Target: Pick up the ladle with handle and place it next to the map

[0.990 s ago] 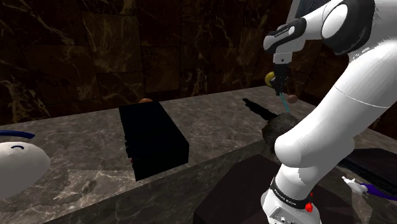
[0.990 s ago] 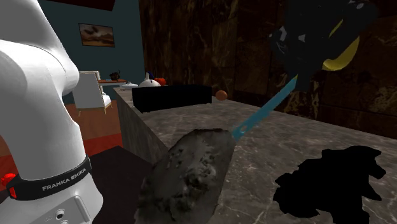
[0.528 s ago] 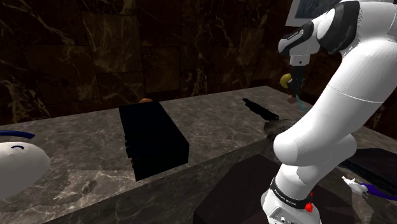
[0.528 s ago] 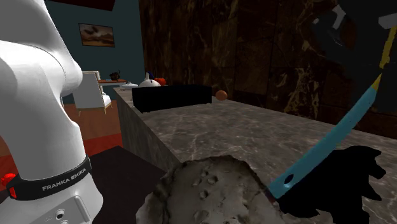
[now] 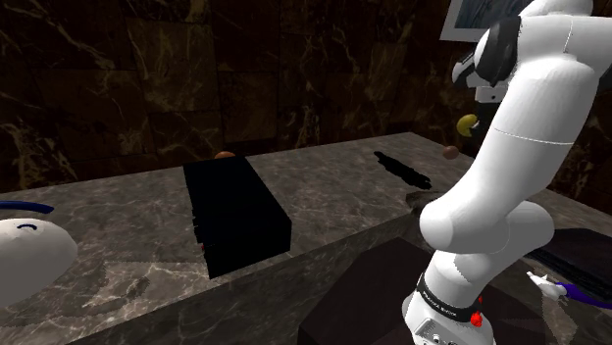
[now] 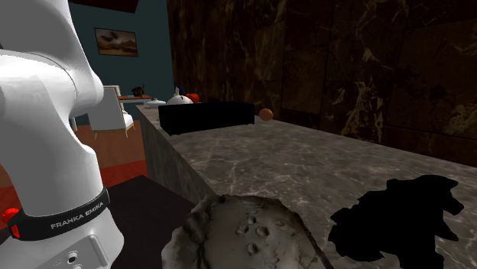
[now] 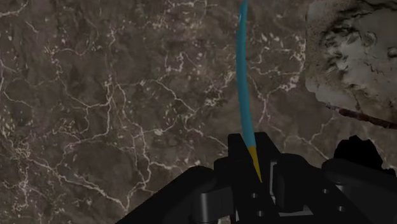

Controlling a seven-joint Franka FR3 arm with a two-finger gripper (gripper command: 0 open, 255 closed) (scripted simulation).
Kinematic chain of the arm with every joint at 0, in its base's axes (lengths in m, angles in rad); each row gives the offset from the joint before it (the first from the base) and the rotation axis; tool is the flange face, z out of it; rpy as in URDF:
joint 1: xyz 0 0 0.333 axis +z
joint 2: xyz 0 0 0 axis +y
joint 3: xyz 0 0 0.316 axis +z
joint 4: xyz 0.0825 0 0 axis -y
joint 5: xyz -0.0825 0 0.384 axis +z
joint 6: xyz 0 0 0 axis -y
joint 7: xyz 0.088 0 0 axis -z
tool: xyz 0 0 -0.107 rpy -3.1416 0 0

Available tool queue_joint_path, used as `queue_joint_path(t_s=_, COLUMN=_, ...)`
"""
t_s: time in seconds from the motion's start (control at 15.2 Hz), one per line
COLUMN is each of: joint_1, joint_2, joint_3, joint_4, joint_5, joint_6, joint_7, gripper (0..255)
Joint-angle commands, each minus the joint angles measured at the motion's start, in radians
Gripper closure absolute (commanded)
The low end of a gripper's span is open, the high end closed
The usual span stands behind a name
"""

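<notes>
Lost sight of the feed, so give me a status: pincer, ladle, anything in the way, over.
Pincer shut on ladle, by its blue handle. Map a black shape flat on counter. Black box far along counter, not blocking.

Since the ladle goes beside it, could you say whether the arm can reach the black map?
Probably yes: the pincer, holding the ladle by its handle, hangs over the counter, though a big grey rock-like thing stands beside the map.
</notes>
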Motion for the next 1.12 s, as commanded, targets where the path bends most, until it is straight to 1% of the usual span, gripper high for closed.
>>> queue_joint_path(t_s=0.0, joint_1=-0.031, joint_2=0.049, joint_3=-0.023, joint_4=0.043, joint_5=0.027, joint_6=0.009, joint_7=-0.063, gripper=255)
queue_joint_path(t_s=0.07, joint_1=-0.045, joint_2=0.071, joint_3=-0.031, joint_4=0.065, joint_5=0.04, joint_6=0.01, joint_7=-0.088, gripper=255)
queue_joint_path(t_s=1.06, joint_1=-0.059, joint_2=0.133, joint_3=-0.025, joint_4=-0.073, joint_5=0.068, joint_6=0.199, joint_7=-0.079, gripper=255)
